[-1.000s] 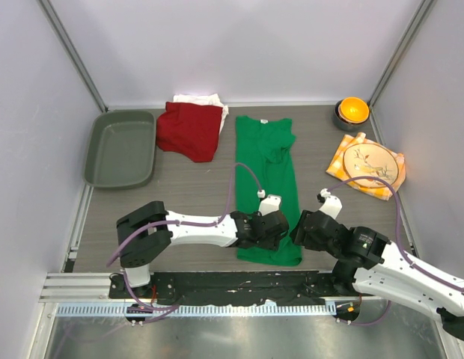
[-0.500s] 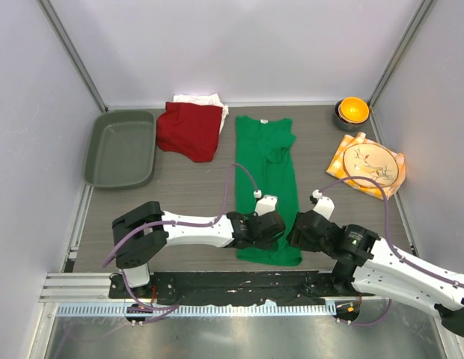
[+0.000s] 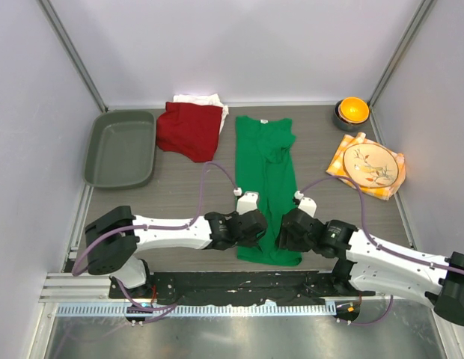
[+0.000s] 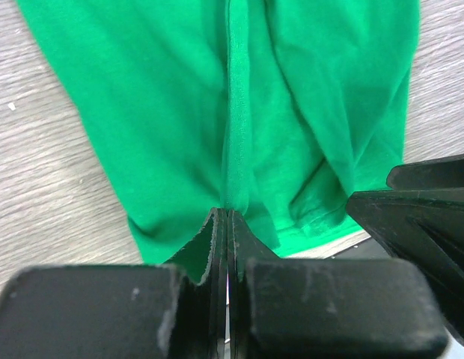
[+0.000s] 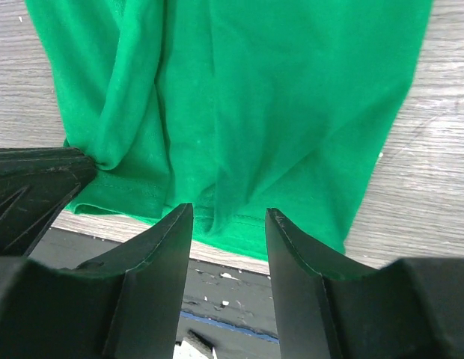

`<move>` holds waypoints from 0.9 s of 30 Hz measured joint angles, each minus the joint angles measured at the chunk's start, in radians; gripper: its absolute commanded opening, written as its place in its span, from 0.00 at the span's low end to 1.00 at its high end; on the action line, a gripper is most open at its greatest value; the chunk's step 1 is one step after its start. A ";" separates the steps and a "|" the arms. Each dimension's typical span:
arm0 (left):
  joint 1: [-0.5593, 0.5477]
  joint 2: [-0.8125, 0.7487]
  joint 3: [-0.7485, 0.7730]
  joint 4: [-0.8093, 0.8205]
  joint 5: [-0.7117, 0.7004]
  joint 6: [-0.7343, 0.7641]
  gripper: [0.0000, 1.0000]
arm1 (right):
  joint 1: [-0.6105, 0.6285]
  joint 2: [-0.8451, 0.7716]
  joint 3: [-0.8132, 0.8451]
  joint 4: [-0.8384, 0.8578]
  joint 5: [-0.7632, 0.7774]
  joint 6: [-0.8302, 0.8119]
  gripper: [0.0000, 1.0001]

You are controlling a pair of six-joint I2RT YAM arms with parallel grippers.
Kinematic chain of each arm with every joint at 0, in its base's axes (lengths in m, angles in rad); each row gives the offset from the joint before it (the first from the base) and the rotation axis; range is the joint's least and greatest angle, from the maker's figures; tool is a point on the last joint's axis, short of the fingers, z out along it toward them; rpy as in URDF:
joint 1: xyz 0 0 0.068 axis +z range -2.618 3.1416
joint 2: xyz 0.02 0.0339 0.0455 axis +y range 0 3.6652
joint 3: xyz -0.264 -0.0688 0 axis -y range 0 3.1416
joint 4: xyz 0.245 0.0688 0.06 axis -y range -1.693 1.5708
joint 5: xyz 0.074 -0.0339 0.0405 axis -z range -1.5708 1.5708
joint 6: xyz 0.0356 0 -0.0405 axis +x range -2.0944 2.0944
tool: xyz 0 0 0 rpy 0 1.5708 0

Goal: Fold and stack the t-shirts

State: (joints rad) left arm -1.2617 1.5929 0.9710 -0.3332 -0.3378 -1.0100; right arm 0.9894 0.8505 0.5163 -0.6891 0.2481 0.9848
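Note:
The bright green t-shirt [image 3: 266, 161] lies lengthwise in the middle of the table, neck label at the far end. My left gripper [image 3: 262, 229] is at the shirt's near left part. In the left wrist view it [image 4: 230, 217] is shut on a raised ridge of the green cloth [image 4: 165, 112]. My right gripper [image 3: 284, 235] is at the shirt's near right part. In the right wrist view it [image 5: 226, 217] is open, with the shirt's hem [image 5: 254, 97] between and just beyond its fingers. The dark red t-shirt [image 3: 188, 131] lies crumpled at the back, over the white one [image 3: 206, 99].
A grey tray [image 3: 97, 127] stands at the back left. A plate [image 3: 373, 166] sits on an orange-yellow checked napkin [image 3: 340, 161] at the right, with an orange bowl [image 3: 352, 111] behind it. A black rail [image 3: 239, 283] runs along the near edge, just below the hem.
Both grippers have moved left over the last second. The right gripper has come from beside the shirt onto its near right edge. The left gripper stays at the near hem.

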 measured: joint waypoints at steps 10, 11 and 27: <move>0.008 -0.077 -0.080 0.000 -0.023 -0.024 0.00 | 0.042 0.090 -0.004 0.079 -0.032 0.002 0.45; 0.008 -0.083 -0.085 0.001 -0.026 -0.027 0.00 | 0.046 0.093 -0.004 0.082 -0.033 0.002 0.44; 0.026 -0.134 -0.145 0.006 -0.039 -0.035 0.00 | 0.063 0.161 -0.027 0.106 -0.023 0.013 0.01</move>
State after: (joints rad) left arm -1.2362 1.4593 0.8257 -0.3271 -0.3771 -1.0454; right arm 1.0519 1.0111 0.4896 -0.5831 0.2256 0.9974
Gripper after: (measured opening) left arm 0.012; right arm 0.027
